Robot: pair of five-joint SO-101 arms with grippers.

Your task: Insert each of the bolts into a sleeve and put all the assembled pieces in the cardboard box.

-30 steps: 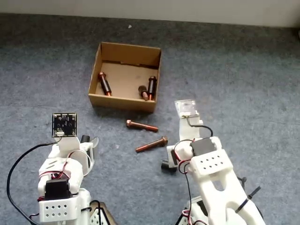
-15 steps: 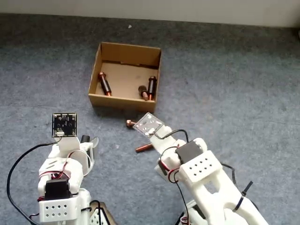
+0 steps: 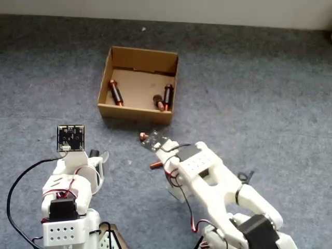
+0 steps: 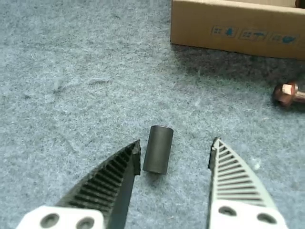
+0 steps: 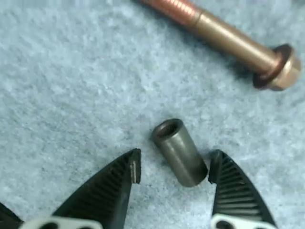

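Swung in from 3 o'clock within the last second: right hand (image 5: 175, 162) now spread astride a sleeve (image 5: 181, 152), seemingly at 6 o'clock of the box (image 3: 136, 111), bolt (image 5: 224, 40) just beyond; left hand (image 4: 175, 145) likewise unclenched around another sleeve (image 4: 158, 155). Ready to grasp.

A grey carpet (image 3: 259, 78) carries everything; the box (image 3: 136, 113) stands on it toward the far side, a bolt (image 3: 142, 136) lies just in front of the box, and a second bolt (image 3: 155, 165) lies a little nearer. One sleeve (image 4: 158, 149) lies on its side on the carpet in front of the box; another sleeve (image 5: 180, 152) lies near a bolt's shank, not touching it.
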